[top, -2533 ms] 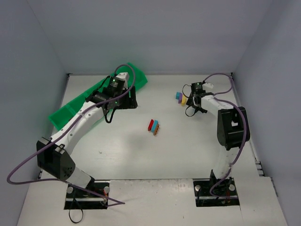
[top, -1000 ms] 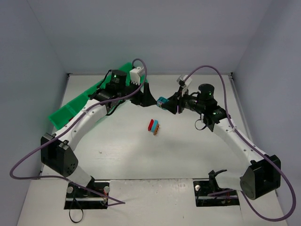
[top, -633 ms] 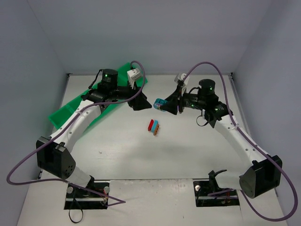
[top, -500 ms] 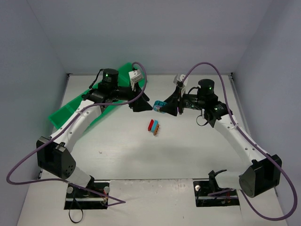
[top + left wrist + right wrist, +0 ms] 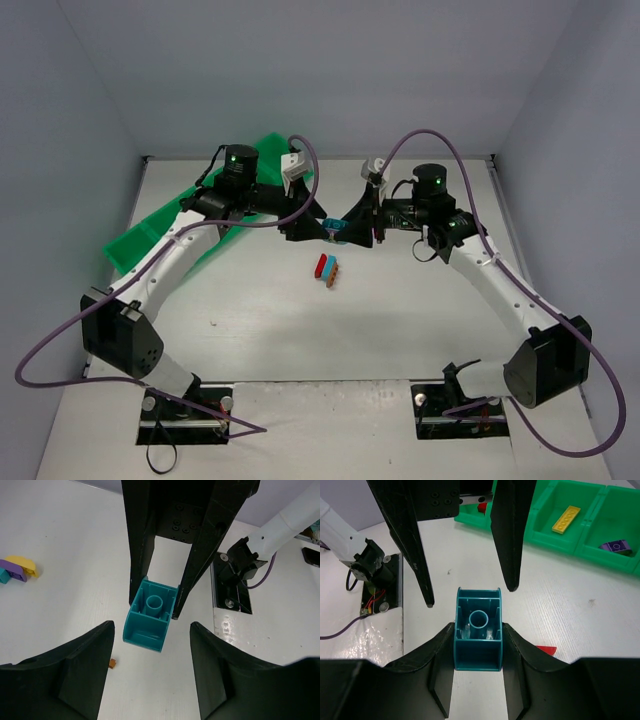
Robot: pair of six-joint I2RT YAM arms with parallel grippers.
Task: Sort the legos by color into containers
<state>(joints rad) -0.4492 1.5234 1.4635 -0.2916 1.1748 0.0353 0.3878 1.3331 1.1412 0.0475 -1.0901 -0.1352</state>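
the right gripper is clamped tight on a teal brick. the left gripper faces it up close, its fingers wide apart.

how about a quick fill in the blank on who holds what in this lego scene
1. Of the two arms, the ____ one holds the small teal plastic brick in its fingers.
2. The left gripper faces that brick with its jaws ____.
3. In the bright green plastic tray, the flat yellow plate lies in one compartment, and the small brick in the compartment beside it is ____ in colour.

Missing words: right; open; purple
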